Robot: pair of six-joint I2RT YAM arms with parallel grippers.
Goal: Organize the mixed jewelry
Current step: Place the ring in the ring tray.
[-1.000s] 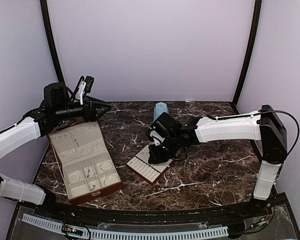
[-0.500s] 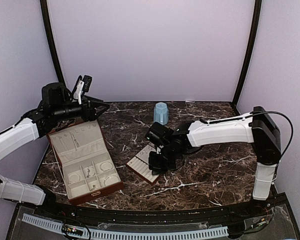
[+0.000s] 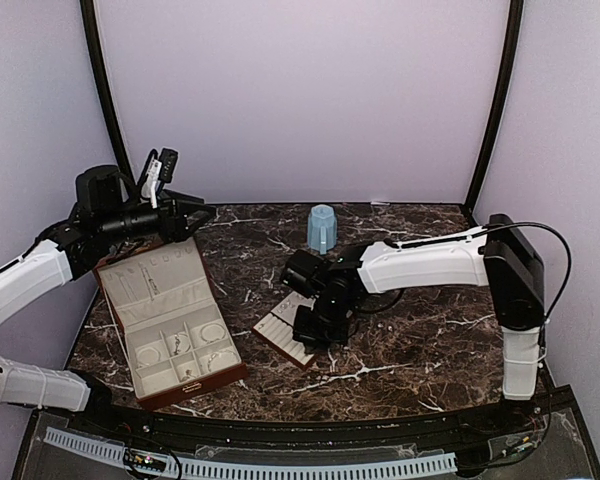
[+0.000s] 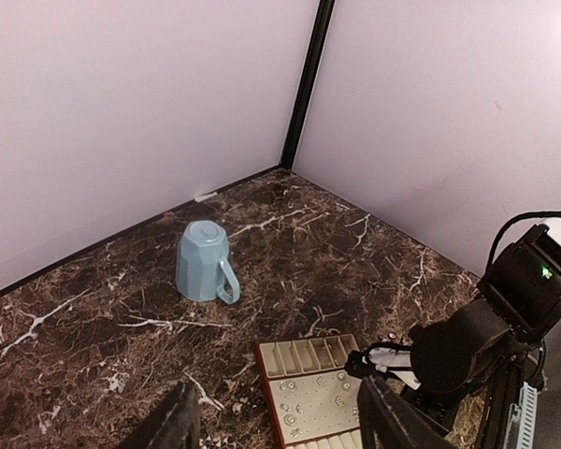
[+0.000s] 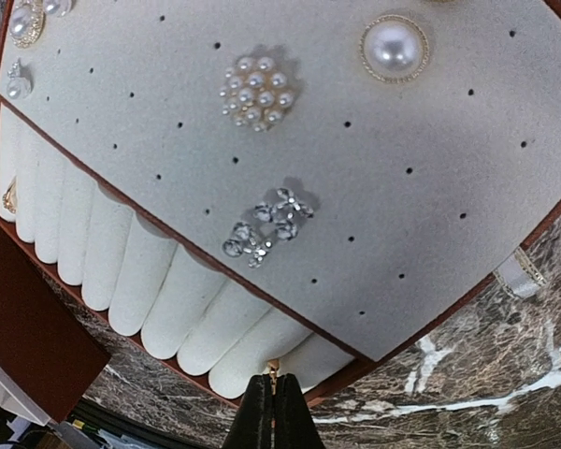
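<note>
R jaws shut, crystal studs [image 5: 262, 227] on tray [image 5: 168, 122], near tips

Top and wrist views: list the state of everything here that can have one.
Box, open, lid tilted back.
Mug, upside down.
Tray, lying flat, studs pinned in its pad.
Left gripper, open, empty.
Right gripper, shut, tips at the tray's edge.
</note>
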